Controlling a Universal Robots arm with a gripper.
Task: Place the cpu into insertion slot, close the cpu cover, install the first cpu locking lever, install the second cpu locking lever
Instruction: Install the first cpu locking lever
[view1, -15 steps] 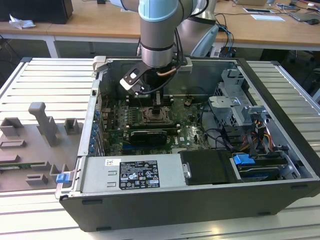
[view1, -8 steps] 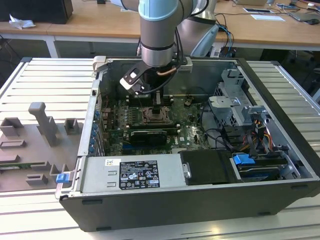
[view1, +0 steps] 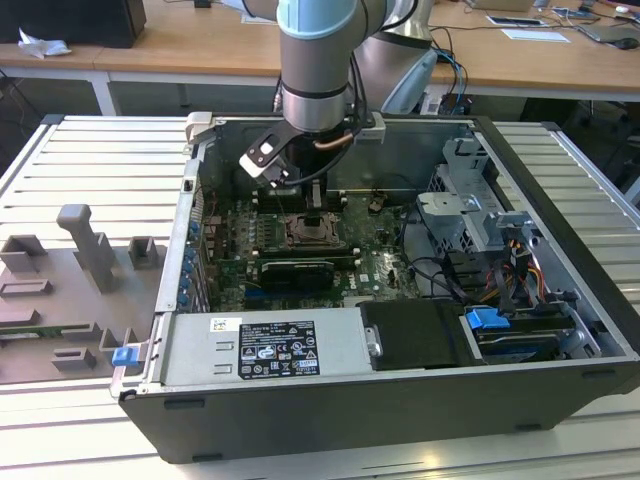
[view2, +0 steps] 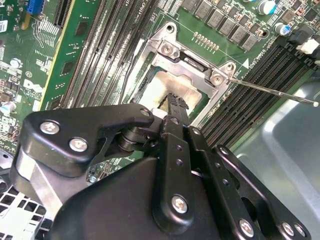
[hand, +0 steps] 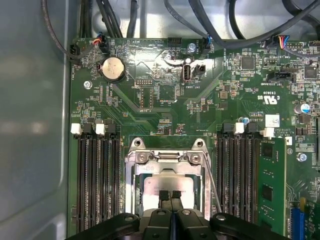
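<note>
While fingers (hand: 162, 196) sit together, tips over flat-lying cpu (hand: 167, 181): chip looks light, stiff, fragile; best gripped by opposite edges only.

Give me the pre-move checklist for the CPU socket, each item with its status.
1. cpu in place: ok, its pale top shows through the window of the cpu cover.
2. Cover lowered: ok, it lies around the chip.
3. locking lever latched: not ok, the thin rod juts free across the memory slots.
4. gripper empty: ok, its fingertips are shut together above the cpu with nothing between them.
5. Fingertips touching the cpu: cannot tell.
</note>
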